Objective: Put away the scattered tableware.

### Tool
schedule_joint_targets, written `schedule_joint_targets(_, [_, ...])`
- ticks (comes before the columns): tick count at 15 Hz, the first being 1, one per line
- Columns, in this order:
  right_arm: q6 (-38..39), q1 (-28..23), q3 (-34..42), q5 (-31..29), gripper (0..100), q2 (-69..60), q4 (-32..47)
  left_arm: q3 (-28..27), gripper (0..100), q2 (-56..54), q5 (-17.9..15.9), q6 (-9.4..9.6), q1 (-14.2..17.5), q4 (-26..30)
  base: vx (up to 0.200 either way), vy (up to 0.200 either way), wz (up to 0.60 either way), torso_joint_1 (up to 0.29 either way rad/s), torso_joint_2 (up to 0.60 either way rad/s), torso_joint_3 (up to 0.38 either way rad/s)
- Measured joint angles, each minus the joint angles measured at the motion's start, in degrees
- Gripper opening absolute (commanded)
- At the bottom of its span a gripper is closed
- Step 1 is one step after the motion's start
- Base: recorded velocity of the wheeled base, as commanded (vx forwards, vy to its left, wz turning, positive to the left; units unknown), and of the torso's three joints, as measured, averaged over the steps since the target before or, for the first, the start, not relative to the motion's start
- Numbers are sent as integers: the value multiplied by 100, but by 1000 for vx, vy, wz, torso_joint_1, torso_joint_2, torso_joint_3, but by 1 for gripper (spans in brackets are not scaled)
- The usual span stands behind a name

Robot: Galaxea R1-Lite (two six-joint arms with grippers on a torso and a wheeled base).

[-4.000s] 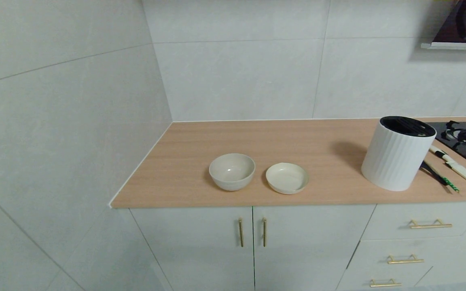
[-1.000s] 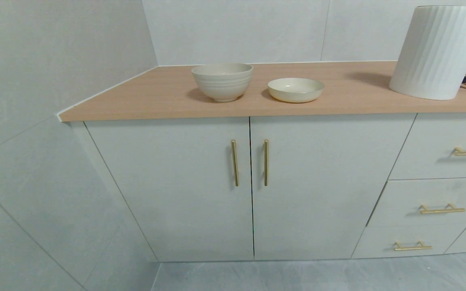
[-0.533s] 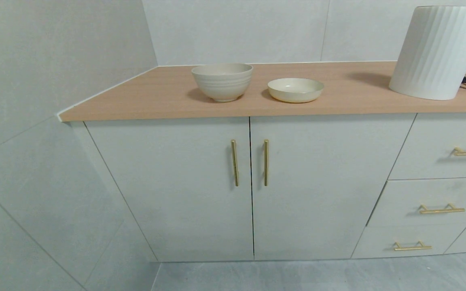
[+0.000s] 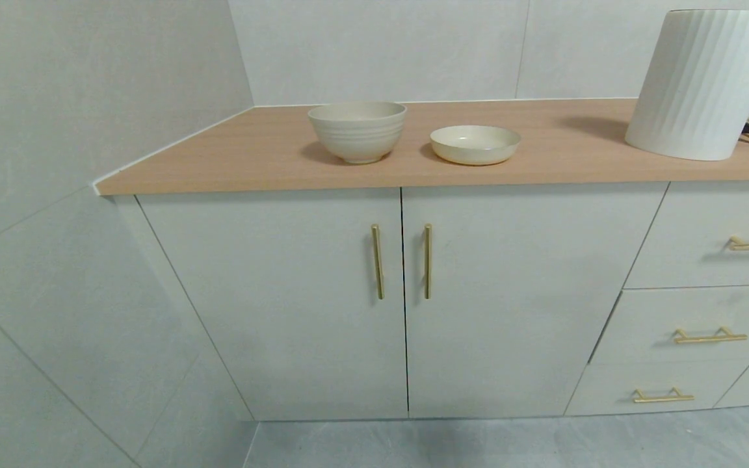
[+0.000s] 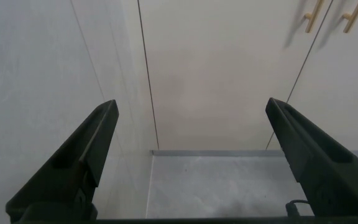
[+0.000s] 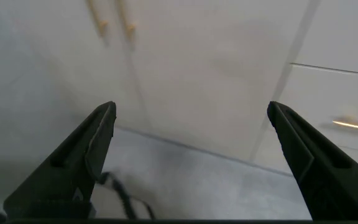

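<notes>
Upper centre, the ribbed bowl (image 4: 357, 130) and shallow dish (image 4: 474, 143) sit on the tabletop (image 4: 251, 156); left pincer (image 5: 189, 107) and right pincer (image 6: 191, 109) hang wide and empty (facing closed cabinet doors (image 4: 283, 299)). Opening a door likely comes first.
</notes>
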Motion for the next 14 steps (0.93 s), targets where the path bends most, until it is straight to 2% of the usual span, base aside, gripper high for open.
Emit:
schedule_joint_targets(4, [93, 728, -339, 50, 100, 1781, -857, 0, 100, 2, 0, 0, 0, 0, 0, 0, 0, 0, 0, 0])
schedule_joint_targets(7, [154, 1143, -879, 60, 100, 3168, -1442, 0, 100, 2, 0, 2, 0, 0, 0, 0, 0, 0, 0, 0])
schedule_joint_targets(14, [187, 1692, -2489, 44, 100, 5817, -2420, 0, 100, 2, 0, 0, 0, 2, 0, 0, 0, 0, 0, 0])
